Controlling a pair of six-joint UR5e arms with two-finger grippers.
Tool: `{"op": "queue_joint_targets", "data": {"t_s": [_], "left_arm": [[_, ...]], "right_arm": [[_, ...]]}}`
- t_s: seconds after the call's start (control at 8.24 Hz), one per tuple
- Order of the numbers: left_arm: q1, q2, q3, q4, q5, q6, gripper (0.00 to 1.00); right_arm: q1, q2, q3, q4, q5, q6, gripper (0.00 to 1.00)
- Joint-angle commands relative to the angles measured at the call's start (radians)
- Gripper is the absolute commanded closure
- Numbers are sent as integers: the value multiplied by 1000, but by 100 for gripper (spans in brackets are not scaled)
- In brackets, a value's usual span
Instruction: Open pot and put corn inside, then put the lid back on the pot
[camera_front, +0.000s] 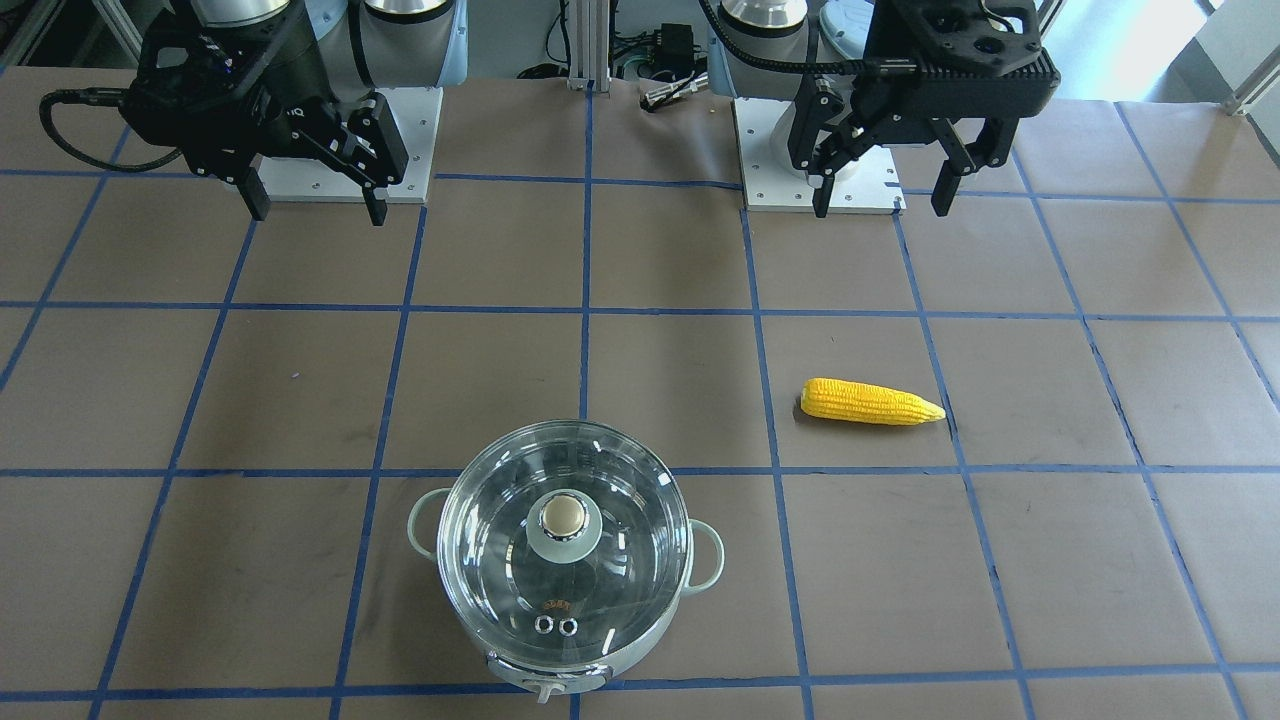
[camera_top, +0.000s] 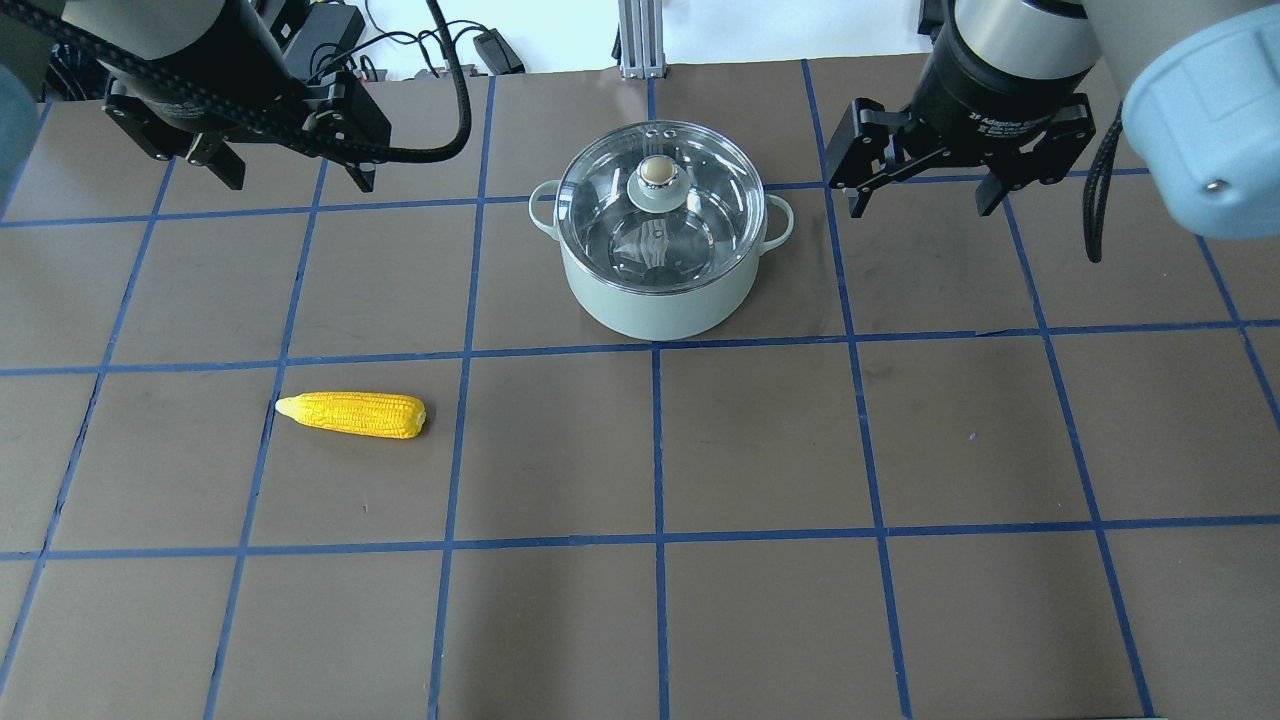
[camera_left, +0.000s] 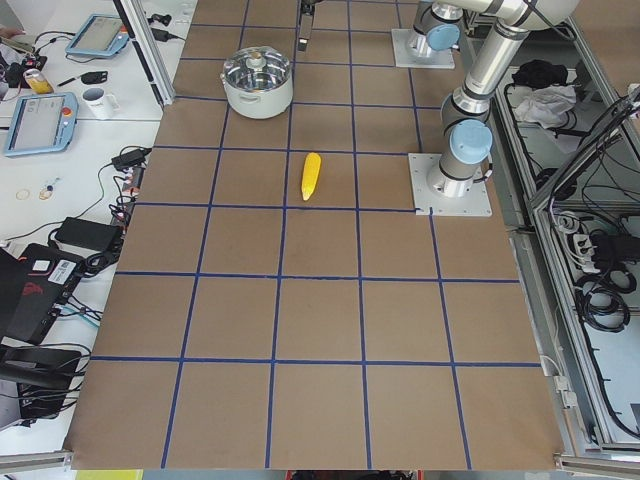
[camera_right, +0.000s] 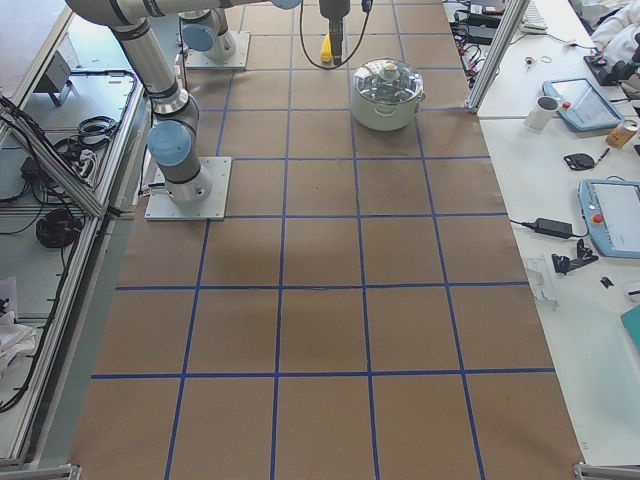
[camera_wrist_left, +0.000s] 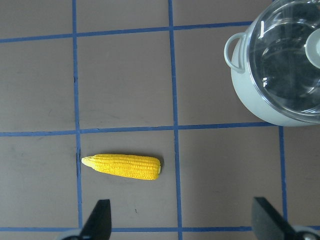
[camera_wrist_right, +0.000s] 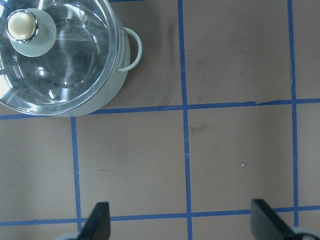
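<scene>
Corn (camera_top: 352, 414) lies flat on the brown table (camera_top: 770, 440) at the left of the overhead view, pointed end toward the left edge, well apart from the pot (camera_top: 655, 300). The pot stands at upper centre with the lid (camera_top: 655, 215) seated on its rim, and the beige knob (camera_top: 656, 170) is upright. The left gripper (camera_top: 296, 178) hangs at upper left and the right gripper (camera_top: 922, 205) at upper right. Both have their fingers spread wide and hold nothing. Blue tape lines (camera_top: 658, 450) divide the tabletop into squares.

In the front-facing view the pot sits at lower centre, lid on, and the corn is right of centre with its tip pointing right. Both grippers hang along the top edge (the left one on this frame's right side), and their fingers are apart.

In the exterior left view the covered pot is at the upper left and the corn just below it, toward the middle. In the exterior right view the pot is at upper centre, and only a sliver of yellow shows beside a dark gripper.

The left wrist camera has the corn at lower left and the pot at upper right, with spread fingertips (camera_wrist_left: 99, 222) in the bottom corners. The right wrist camera shows the pot at upper left and bare paper between its parted fingers.
</scene>
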Motion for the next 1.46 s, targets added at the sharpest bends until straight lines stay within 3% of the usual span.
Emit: {"op": "queue_joint_targets", "data": {"t_s": [0.0,0.24,0.49,0.73,1.09,1.33], "left_arm": [[34,-5,-42,11,64,-146,0],[48,-9,-90,26,58,-252,0],[50,-11,-154,101,59,-554,0],[51,0,-170,90,64,-754,0],[120,-9,-177,57,53,-951,0],[227,-23,-234,67,-113,-1013,0]], "right_arm": [[0,2,1,1,3,-6,1],[-2,2,1,-1,-9,-9,8],[-3,4,1,-2,-6,-29,5],[-3,5,1,13,5,-28,0],[-5,5,1,3,4,-49,0],[-12,19,-1,-2,6,-52,0]]}}
